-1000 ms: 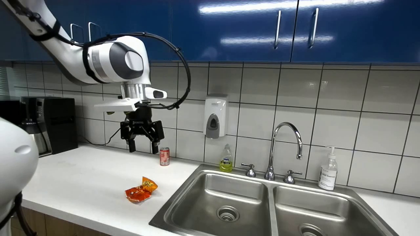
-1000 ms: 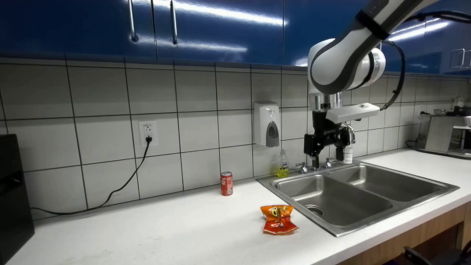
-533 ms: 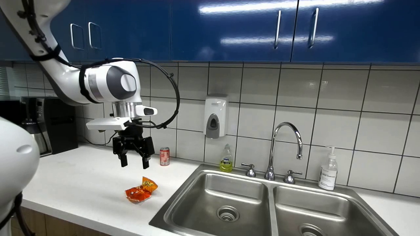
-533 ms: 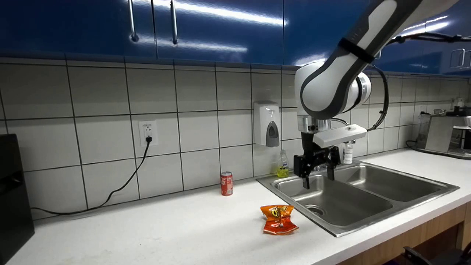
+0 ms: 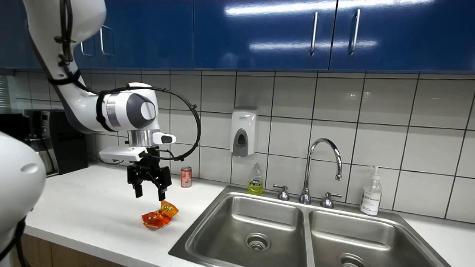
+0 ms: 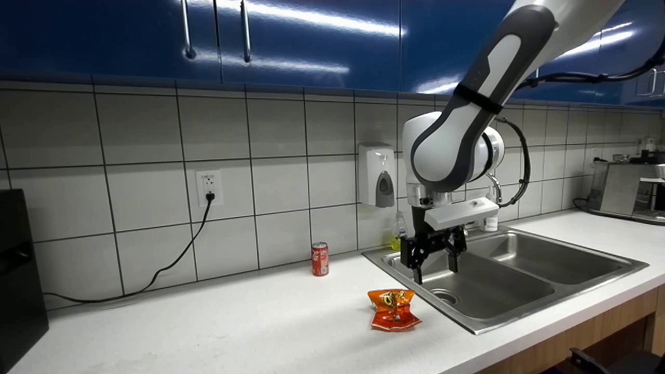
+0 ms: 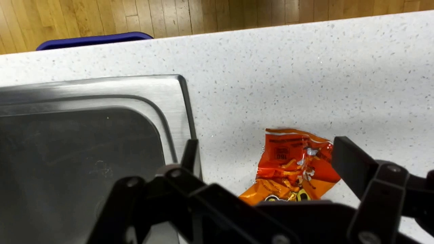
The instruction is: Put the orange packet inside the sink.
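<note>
The orange packet [image 5: 157, 218] lies crumpled on the white counter beside the sink in both exterior views [image 6: 395, 310]. The double-bowl steel sink [image 5: 307, 230] is just to one side of it, and its corner rim shows in the wrist view [image 7: 164, 84]. My gripper [image 5: 150, 196] is open and empty, pointing down above the counter near the packet, not touching it; it also shows in an exterior view [image 6: 435, 276]. In the wrist view the packet [image 7: 291, 159] lies between the spread fingers of the gripper [image 7: 266, 144], nearer the right one; its lower part is hidden by the gripper body.
A red can [image 6: 320, 258] stands near the tiled wall. A dish soap bottle [image 5: 255, 181], the faucet [image 5: 308, 167] and a pump bottle [image 5: 371, 196] stand along the sink's back edge. A white dispenser [image 5: 244, 131] hangs on the wall. Blue cabinets [image 5: 259, 33] are overhead.
My gripper has come down steadily toward the counter, moving left in both exterior views and nearer the packet. Its jaws stay open. The packet has not moved.
</note>
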Controlling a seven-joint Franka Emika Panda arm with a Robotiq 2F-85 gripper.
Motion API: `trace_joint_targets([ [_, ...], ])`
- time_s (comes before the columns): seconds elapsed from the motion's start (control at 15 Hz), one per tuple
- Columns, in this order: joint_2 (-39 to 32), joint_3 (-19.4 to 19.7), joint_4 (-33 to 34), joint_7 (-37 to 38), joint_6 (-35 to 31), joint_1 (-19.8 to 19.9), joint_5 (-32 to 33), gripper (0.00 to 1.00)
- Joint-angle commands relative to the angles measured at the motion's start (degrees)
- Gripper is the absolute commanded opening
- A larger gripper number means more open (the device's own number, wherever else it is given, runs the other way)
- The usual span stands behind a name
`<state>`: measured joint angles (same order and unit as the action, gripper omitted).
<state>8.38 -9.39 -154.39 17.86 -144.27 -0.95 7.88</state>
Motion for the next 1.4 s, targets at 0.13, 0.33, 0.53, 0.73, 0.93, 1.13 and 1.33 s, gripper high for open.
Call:
trace_joint_targets([
  [0.13, -7.3, 0.5, 4.3, 3.7, -2.5, -1.3, 1.2, 1.0],
  [0.33, -10.6, 1.0, 6.3, 4.4, -3.7, -2.2, 1.2, 1.0],
  [0.53, -13.6, 1.9, 8.2, 4.6, -4.5, -3.2, 1.1, 1.0],
  [0.73, -16.2, 2.7, 9.6, 4.2, -5.3, -4.4, 0.4, 1.0],
  [0.93, -18.9, 3.6, 11.1, 4.0, -6.1, -5.5, 0.0, 1.0],
  [1.13, -21.2, 4.6, 12.3, 4.0, -7.2, -6.6, 0.0, 1.0],
  [1.33, -23.1, 5.4, 13.6, 3.7, -7.6, -7.6, -0.4, 1.0],
])
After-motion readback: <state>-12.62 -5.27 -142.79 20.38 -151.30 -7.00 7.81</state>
